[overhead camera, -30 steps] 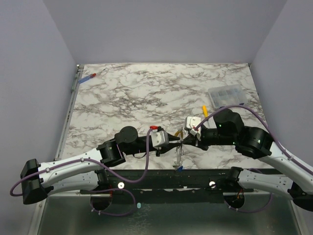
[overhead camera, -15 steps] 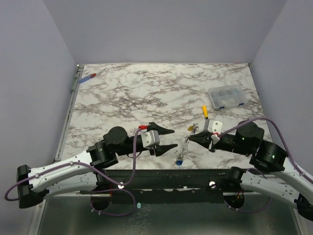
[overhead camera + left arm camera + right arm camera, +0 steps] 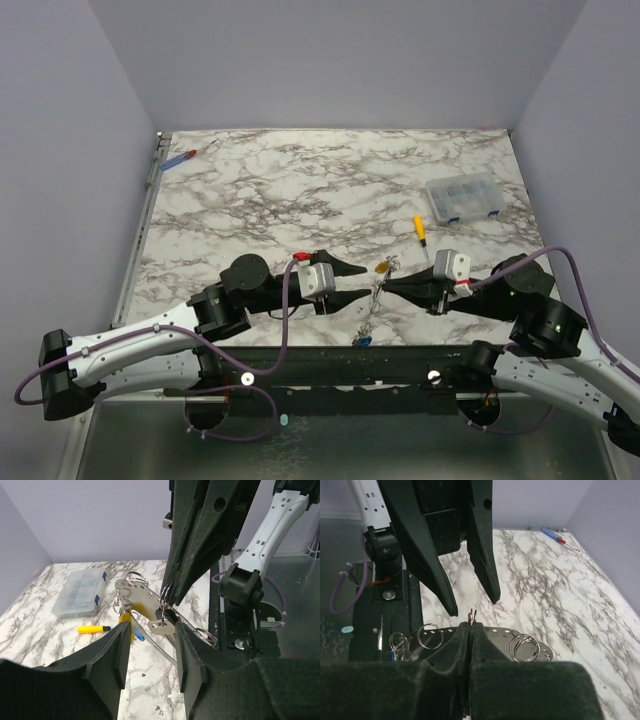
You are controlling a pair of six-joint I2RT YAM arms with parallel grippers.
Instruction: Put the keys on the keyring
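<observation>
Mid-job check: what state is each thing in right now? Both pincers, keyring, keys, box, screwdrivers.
left pincer: open, pointed at the keyring.
right pincer: shut on a small ring of the keyring.
keyring: held by the right pincer.
keys: dangling from the keyring.
box: lid shut.
yellow screwdriver: lying flat.
red-and-blue screwdriver: lying flat.

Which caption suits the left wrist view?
Right gripper shut on the keyring, keys dangling, framed by the open left gripper.

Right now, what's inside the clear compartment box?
The clear compartment box shows only its inner dividers and blue latches through the lid. Any contents are too small and blurred to tell.
</observation>
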